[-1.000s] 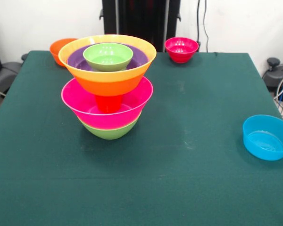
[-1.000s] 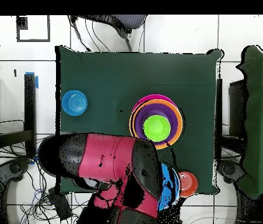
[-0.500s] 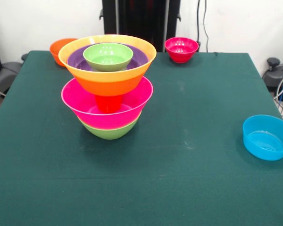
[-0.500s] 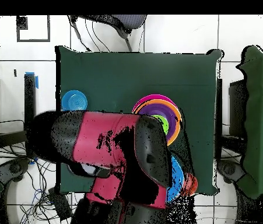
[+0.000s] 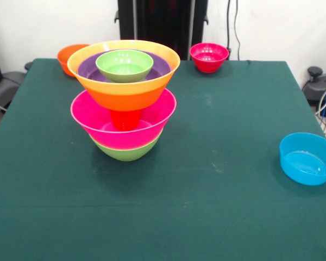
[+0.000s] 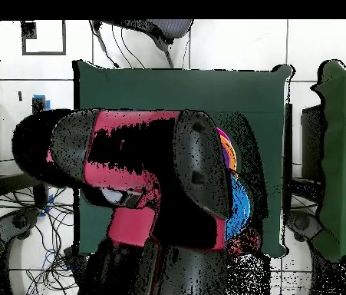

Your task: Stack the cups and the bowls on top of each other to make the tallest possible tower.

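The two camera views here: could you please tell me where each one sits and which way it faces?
Front view: sits across the table, looking over the green table at the tower, the red bowl, the small orange bowl and the blue bowl; no arm shows.
Overhead view: sits above, looking straight down; the red and black arm covers most of the table.
Shared: the table and a sliver of the tower's rims, turned half round between them.

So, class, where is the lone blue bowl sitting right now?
In the front view, the blue bowl sits alone at the table's right edge, far from the tower.
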You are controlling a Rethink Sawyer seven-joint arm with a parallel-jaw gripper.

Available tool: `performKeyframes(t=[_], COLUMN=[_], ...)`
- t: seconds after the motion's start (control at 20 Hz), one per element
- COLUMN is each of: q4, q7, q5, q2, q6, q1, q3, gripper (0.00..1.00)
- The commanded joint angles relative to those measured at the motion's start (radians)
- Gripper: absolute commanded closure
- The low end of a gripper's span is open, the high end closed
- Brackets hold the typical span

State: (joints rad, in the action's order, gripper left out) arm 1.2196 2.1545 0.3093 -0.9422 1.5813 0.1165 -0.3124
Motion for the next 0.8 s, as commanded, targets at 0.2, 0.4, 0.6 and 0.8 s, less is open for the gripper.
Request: performKeyframes(t=[0.2,0.4,0.6,0.8], q4=[-0.136,-0.142,-0.170,-0.193], q7=[-0.209,-0.190,-0.204,-0.189], q5=[0.066,0.061,0.088,0.080], q2=[0.085,0.089,0.096,0.103], q6=[0.046,0.032,0.080,0.080], q1=[-0.032,-0.038,-0.034,-0.032], q3=[0.159,0.161,0.152,0.154], gripper=[1.00,1.00,1.00,1.00])
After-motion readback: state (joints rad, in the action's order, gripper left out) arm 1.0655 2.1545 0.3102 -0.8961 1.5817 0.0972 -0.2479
